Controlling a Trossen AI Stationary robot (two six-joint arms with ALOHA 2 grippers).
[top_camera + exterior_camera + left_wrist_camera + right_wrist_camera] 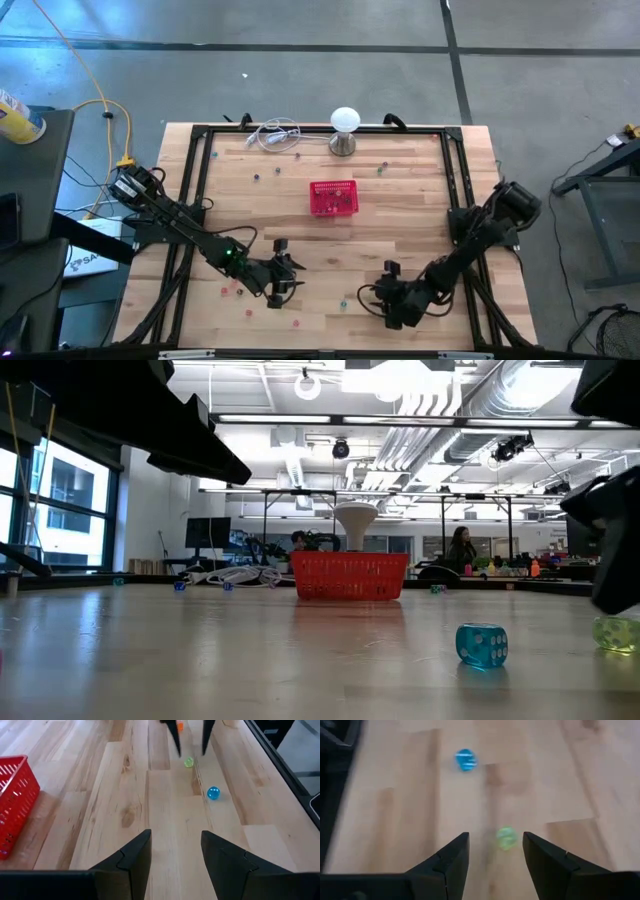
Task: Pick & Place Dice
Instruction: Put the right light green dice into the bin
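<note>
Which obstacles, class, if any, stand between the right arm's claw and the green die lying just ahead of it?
Probably none. The right claw is open and the green die lies on bare wood just ahead of the gap between its fingers. The blue die lies farther off, out of the way.

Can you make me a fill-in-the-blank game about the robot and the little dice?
1. The basket on the table is coloured ____.
2. Just ahead of the right gripper, between its open fingers, lies a ____ die.
3. Farther off lies a ____ die.
4. The left gripper is open and holds ____.

Missing words: red, green, blue, nothing.
</note>
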